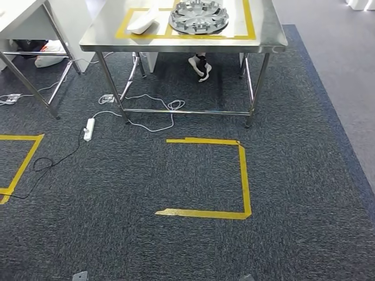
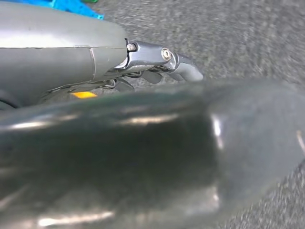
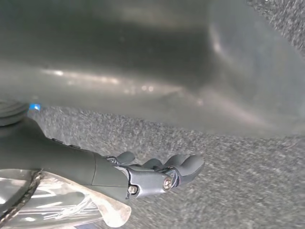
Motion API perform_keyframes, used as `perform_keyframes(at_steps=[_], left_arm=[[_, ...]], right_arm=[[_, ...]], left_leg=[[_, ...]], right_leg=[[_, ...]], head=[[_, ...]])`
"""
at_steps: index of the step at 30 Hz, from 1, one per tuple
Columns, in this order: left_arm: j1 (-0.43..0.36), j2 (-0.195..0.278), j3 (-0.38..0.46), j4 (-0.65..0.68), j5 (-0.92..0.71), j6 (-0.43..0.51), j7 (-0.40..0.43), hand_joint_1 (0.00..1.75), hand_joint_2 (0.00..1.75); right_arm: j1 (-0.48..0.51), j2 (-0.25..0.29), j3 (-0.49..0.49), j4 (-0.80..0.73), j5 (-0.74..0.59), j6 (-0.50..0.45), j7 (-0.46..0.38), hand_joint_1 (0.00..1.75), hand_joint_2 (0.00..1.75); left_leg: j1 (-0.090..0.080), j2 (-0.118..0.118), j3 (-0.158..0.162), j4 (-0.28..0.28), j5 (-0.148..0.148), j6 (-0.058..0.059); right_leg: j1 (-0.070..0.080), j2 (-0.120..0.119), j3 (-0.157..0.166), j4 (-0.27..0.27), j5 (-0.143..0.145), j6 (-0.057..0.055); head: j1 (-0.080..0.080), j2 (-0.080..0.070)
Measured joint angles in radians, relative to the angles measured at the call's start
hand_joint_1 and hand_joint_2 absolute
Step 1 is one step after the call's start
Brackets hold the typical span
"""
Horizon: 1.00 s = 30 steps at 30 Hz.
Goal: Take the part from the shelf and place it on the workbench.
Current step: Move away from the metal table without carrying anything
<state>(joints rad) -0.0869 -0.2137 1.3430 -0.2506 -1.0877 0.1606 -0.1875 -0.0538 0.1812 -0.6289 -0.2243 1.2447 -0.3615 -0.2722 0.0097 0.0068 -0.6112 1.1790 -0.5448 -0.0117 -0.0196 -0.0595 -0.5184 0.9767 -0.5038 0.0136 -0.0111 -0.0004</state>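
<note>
Steel workbench: round grey part, white piece beside it.

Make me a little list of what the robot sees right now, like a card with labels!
workbench: steel table ahead, yellow tape outline on top
on workbench: grey round wheel cover; white part beside it
floor: dark carpet, yellow tape square, white power strip with cables
under the table: a person's foot
left hand: holds nothing, above carpet
right hand: holds nothing, above carpet
</note>
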Motion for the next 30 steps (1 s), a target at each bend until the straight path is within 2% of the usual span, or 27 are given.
perform_keyframes(at_steps=[2, 3, 4, 5, 6, 8, 10, 11, 12, 13, 14, 15, 16, 17, 18, 19, 21, 22, 23, 25, 26, 27, 28, 29, 30], left_arm=[[-0.002, 0.001, 0.001, 0.0, 0.0, 0.001, -0.002, 0.0, 0.0], [-0.004, 0.001, 0.002, 0.0, 0.001, 0.002, -0.002, 0.0, 0.0], [-0.004, 0.0, 0.002, 0.0, 0.002, 0.002, -0.003, 0.0, 0.0], [-0.003, 0.0, 0.003, 0.0, 0.002, 0.003, -0.003, 0.0, 0.0], [0.0, 0.0, 0.004, 0.0, 0.003, 0.004, -0.003, 0.0, 0.0], [0.002, 0.0, 0.007, 0.0, 0.004, 0.005, -0.003, 0.0, 0.0], [-0.002, -0.001, 0.01, 0.0, 0.005, 0.005, -0.003, 0.0, 0.0], [-0.002, -0.002, 0.01, 0.0, 0.005, 0.005, -0.003, 0.0, 0.0], [-0.002, -0.002, 0.011, 0.0, 0.006, 0.005, -0.003, 0.0, 0.0], [-0.001, -0.002, 0.012, 0.0, 0.007, 0.006, -0.003, 0.0, 0.0], [0.0, -0.003, 0.012, 0.0, 0.008, 0.006, -0.003, 0.0, 0.0], [0.001, -0.003, 0.013, 0.0, 0.011, 0.008, -0.003, 0.0, 0.0], [0.0, -0.004, 0.014, 0.0, 0.014, 0.008, -0.003, 0.0, 0.0], [-0.001, -0.004, 0.015, 0.0, 0.017, 0.009, -0.003, 0.0, 0.0], [-0.001, -0.005, 0.016, 0.0, 0.019, 0.01, -0.003, 0.0, 0.0], [-0.001, -0.005, 0.018, 0.0, 0.021, 0.011, -0.003, 0.0, 0.0], [0.002, -0.004, 0.02, 0.0, 0.021, 0.012, -0.002, 0.0, 0.0], [0.004, -0.003, 0.021, 0.0, 0.021, 0.013, -0.002, 0.0, 0.0], [0.004, -0.002, 0.021, 0.0, 0.021, 0.014, -0.002, 0.0, 0.0], [0.002, -0.001, 0.022, 0.0, 0.021, 0.015, -0.002, 0.0, 0.0], [0.001, -0.001, 0.023, 0.0, 0.021, 0.015, -0.002, 0.0, 0.0], [0.001, -0.001, 0.023, 0.0, 0.022, 0.015, -0.002, 0.0, 0.0], [0.003, 0.0, 0.024, 0.0, 0.024, 0.017, -0.002, 0.0, 0.0], [0.005, 0.002, 0.025, 0.0, 0.028, 0.018, -0.002, 0.0, 0.0], [0.006, 0.004, 0.027, 0.0, 0.033, 0.02, -0.002, 0.0, 0.0]], right_arm=[[-0.001, 0.0, -0.003, 0.0, 0.005, -0.006, 0.0, 0.0, 0.0], [-0.001, 0.0, -0.005, 0.0, 0.007, -0.01, 0.0, 0.0, 0.0], [-0.002, 0.0, -0.006, 0.0, 0.009, -0.015, 0.001, 0.0, 0.0], [-0.003, 0.0, -0.007, 0.0, 0.011, -0.018, 0.002, 0.0, 0.0], [-0.005, 0.0, -0.008, 0.0, 0.012, -0.021, 0.003, 0.0, 0.0], [-0.008, 0.0, -0.011, 0.0, 0.015, -0.025, 0.003, 0.0, 0.0], [-0.005, 0.0, -0.015, 0.0, 0.016, -0.027, 0.003, 0.0, 0.0], [-0.003, 0.0, -0.016, 0.0, 0.017, -0.028, 0.003, 0.0, 0.0], [-0.001, 0.0, -0.017, 0.0, 0.017, -0.028, 0.003, 0.0, 0.0], [0.001, 0.0, -0.018, 0.0, 0.019, -0.03, 0.004, 0.0, 0.0], [0.002, 0.0, -0.018, 0.0, 0.021, -0.036, 0.005, 0.0, 0.0], [0.003, 0.0, -0.018, 0.0, 0.026, -0.044, 0.006, 0.0, 0.0], [0.003, -0.001, -0.019, 0.0, 0.03, -0.056, 0.007, 0.0, 0.0], [0.004, -0.002, -0.019, 0.0, 0.035, -0.067, 0.008, 0.0, 0.0], [0.004, -0.002, -0.019, 0.001, 0.038, -0.076, 0.009, 0.0, 0.0], [0.004, -0.003, -0.019, 0.001, 0.04, -0.082, 0.009, 0.0, 0.0], [0.004, -0.002, -0.019, 0.001, 0.042, -0.087, 0.01, 0.0, 0.0], [0.004, -0.002, -0.019, 0.001, 0.042, -0.088, 0.01, 0.0, 0.0], [0.004, -0.001, -0.019, 0.001, 0.042, -0.089, 0.009, 0.0, 0.0], [0.006, -0.001, -0.019, 0.001, 0.042, -0.089, 0.009, 0.0, 0.0], [0.007, -0.001, -0.019, 0.001, 0.042, -0.09, 0.009, 0.0, 0.0], [0.008, -0.001, -0.019, 0.001, 0.043, -0.091, 0.01, 0.0, 0.0], [0.009, -0.001, -0.02, 0.001, 0.043, -0.096, 0.012, 0.0, 0.0], [0.009, -0.001, -0.02, 0.001, 0.045, -0.106, 0.014, 0.0, 0.0], [0.009, 0.0, -0.02, 0.002, 0.046, -0.118, 0.018, 0.0, 0.0]], left_leg=[[-0.006, 0.038, 0.064, -0.13, 0.045, 0.009], [-0.009, 0.051, 0.079, -0.166, 0.052, 0.015], [-0.013, 0.054, 0.081, -0.178, 0.049, 0.02], [-0.014, 0.045, 0.078, -0.18, 0.05, 0.026], [-0.012, 0.037, 0.076, -0.182, 0.053, 0.033], [-0.008, 0.019, 0.076, -0.188, 0.061, 0.047], [-0.007, -0.001, 0.071, -0.19, 0.067, 0.057], [-0.009, -0.013, 0.068, -0.19, 0.069, 0.06], [-0.01, -0.025, 0.067, -0.19, 0.07, 0.061], [-0.011, -0.038, 0.066, -0.189, 0.071, 0.062], [-0.012, -0.051, 0.067, -0.189, 0.071, 0.062], [-0.013, -0.064, 0.069, -0.189, 0.071, 0.061], [-0.013, -0.077, 0.07, -0.189, 0.071, 0.06], [-0.015, -0.09, 0.069, -0.186, 0.071, 0.057], [-0.014, -0.101, 0.066, -0.185, 0.071, 0.052], [-0.013, -0.112, 0.062, -0.183, 0.073, 0.046], [-0.009, -0.131, 0.053, -0.182, 0.076, 0.032], [-0.009, -0.123, 0.049, -0.175, 0.072, 0.026], [-0.01, -0.102, 0.038, -0.153, 0.056, 0.021], [-0.009, -0.043, -0.011, -0.047, -0.004, 0.01], [-0.006, -0.027, -0.044, 0.024, -0.038, 0.005], [-0.002, -0.019, -0.07, 0.08, -0.058, -0.001], [0.001, -0.015, -0.081, 0.106, -0.06, -0.004], [0.004, -0.011, -0.071, 0.091, -0.042, -0.007], [0.006, -0.004, -0.042, 0.037, -0.01, -0.007]], right_leg=[[0.005, -0.019, 0.002, 0.002, -0.003, 0.006], [0.007, -0.029, 0.002, 0.003, -0.004, 0.01], [0.01, -0.038, 0.002, 0.003, -0.004, 0.015], [0.01, -0.047, 0.003, 0.002, -0.004, 0.021], [0.009, -0.046, 0.002, 0.002, -0.006, 0.027], [0.006, -0.006, -0.014, 0.039, -0.037, 0.037], [0.005, 0.043, -0.07, 0.159, -0.103, 0.041], [0.005, 0.053, -0.105, 0.23, -0.132, 0.041], [0.006, 0.056, -0.131, 0.282, -0.145, 0.04], [0.006, 0.058, -0.142, 0.297, -0.138, 0.038], [0.007, 0.061, -0.133, 0.271, -0.111, 0.035], [0.007, 0.072, -0.107, 0.211, -0.071, 0.031], [0.007, 0.098, -0.075, 0.139, -0.034, 0.024], [0.005, 0.123, -0.045, 0.071, -0.01, 0.018], [0.005, 0.144, -0.023, 0.027, 0.002, 0.013], [0.005, 0.155, -0.012, 0.008, 0.001, 0.01], [0.005, 0.135, -0.003, -0.001, 0.001, 0.005], [0.004, 0.122, -0.001, -0.006, 0.004, 0.0], [0.002, 0.107, 0.002, -0.011, 0.006, -0.006], [0.0, 0.073, 0.006, -0.016, 0.005, -0.013], [0.001, 0.056, 0.007, -0.016, 0.003, -0.015], [0.001, 0.039, 0.007, -0.015, 0.002, -0.015], [0.001, 0.024, 0.008, -0.015, 0.0, -0.014], [0.001, 0.01, 0.01, -0.015, -0.002, -0.012], [0.001, -0.002, 0.013, -0.015, -0.004, -0.01]], head=[[0.0, 0.0], [0.0, 0.0], [-0.001, 0.0], [-0.001, 0.0], [-0.002, 0.0], [0.001, 0.0], [0.003, 0.0], [0.004, 0.0], [0.004, 0.0], [0.004, 0.0], [0.004, 0.0], [0.004, 0.0], [0.004, 0.0], [0.004, 0.0], [0.004, 0.0], [0.003, 0.0], [0.004, 0.0], [0.003, 0.0], [-0.001, 0.0], [-0.007, 0.0], [-0.01, 0.0], [-0.01, 0.0], [-0.01, 0.0], [-0.011, 0.0], [-0.011, 0.0]])
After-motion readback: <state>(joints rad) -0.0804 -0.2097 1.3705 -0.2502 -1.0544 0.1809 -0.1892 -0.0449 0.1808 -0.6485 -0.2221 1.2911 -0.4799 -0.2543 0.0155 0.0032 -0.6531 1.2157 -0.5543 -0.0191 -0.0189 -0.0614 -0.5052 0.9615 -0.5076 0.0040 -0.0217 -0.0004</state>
